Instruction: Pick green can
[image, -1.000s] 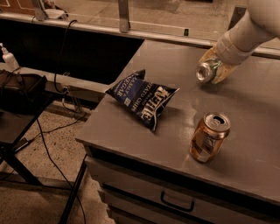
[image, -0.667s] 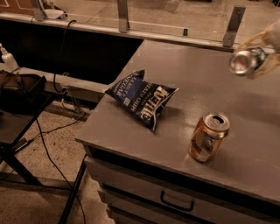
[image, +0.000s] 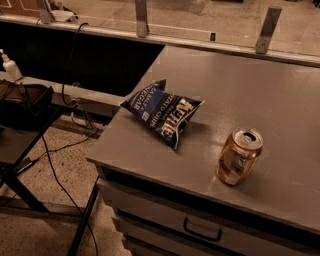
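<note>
- We see neither the gripper nor any part of the arm in the camera view, so we cannot tell whether the pincer is wide, narrow or holding anything.
- We cannot say where the green can is; it is out of the frame too, and no can with green sides stands on the counter.
- A grey counter fills the right and centre of the view, with its front edge running along the near side.
- An orange-brown can stands upright on the counter's near right part, its silver top and pull tab facing up.
- A dark blue chip bag with white lettering lies crumpled near the counter's left edge, left of the orange-brown can and a little farther back, and the two do not touch.
- Below the counter's front edge we see a drawer front with a dark handle.
- Along the far edge runs a rail with two metal posts, one at the centre and one to the right.
- On the left, lower than the counter, a dark side table carries a black bag, and a small white pump bottle stands just behind it.
- Black cables trail over the speckled floor between the side table and the counter.
</note>
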